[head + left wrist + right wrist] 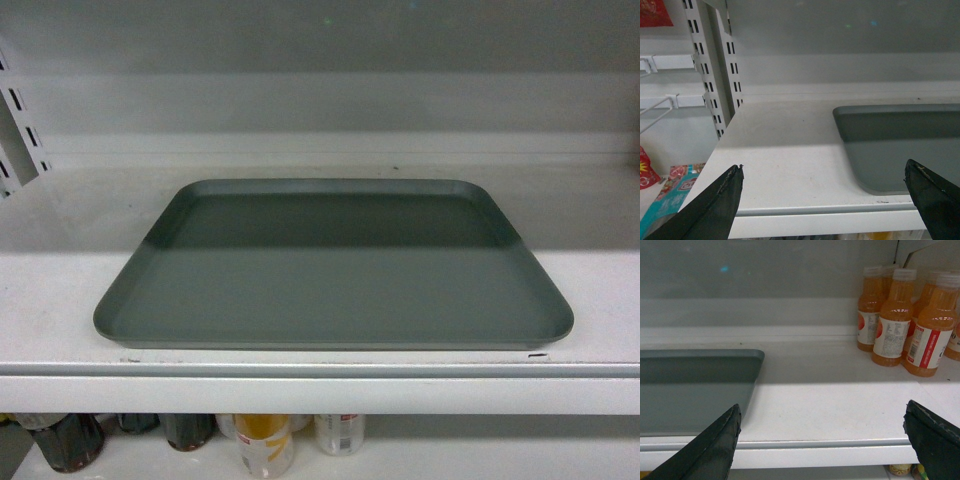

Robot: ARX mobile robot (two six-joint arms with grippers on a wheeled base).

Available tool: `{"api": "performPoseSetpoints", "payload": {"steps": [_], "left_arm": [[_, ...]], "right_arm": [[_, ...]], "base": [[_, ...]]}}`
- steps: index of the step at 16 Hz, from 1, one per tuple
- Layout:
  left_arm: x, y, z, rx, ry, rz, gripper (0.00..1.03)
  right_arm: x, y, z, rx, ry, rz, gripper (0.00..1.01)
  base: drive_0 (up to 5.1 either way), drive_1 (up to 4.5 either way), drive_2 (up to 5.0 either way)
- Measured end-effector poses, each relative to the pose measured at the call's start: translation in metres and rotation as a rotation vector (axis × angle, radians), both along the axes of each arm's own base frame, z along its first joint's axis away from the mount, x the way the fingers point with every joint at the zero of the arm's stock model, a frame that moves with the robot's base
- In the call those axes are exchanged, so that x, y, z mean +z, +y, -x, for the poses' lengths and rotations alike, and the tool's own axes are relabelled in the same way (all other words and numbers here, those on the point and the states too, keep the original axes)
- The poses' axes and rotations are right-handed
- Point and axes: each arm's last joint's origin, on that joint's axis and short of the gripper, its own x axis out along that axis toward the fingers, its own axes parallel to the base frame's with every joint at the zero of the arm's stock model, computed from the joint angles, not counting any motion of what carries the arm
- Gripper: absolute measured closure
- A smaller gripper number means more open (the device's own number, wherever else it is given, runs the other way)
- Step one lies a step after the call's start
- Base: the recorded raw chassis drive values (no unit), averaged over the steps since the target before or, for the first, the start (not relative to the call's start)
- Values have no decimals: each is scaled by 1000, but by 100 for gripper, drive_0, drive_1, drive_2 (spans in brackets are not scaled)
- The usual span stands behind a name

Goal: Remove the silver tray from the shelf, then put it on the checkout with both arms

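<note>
Both grippers — left gripper [824,192] and right gripper [822,432] — hang wide open and empty low in their wrist frames, apparently flanking the silver tray [335,275] for a two-sided lift — it lies flat, centre frame, on the shelf [60,310]

The silver tray [330,285] looked matte grey, smooth and unmarked, with a dull sheen on its rim. The shelf [60,320] appeared as white painted metal, lightly scuffed and speckled. The orange bottles [895,315] seemed clear glossy plastic with paper-like labels.
</note>
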Motion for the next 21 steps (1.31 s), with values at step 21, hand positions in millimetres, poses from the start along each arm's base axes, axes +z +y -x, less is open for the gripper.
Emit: {"api": "performPoseSetpoints", "payload": {"steps": [21], "left_arm": [[12, -32, -92, -84, 200, 120, 5]], "right_arm": [[13, 20, -97, 176, 76, -10, 3]], "base": [[0, 0, 0]]}}
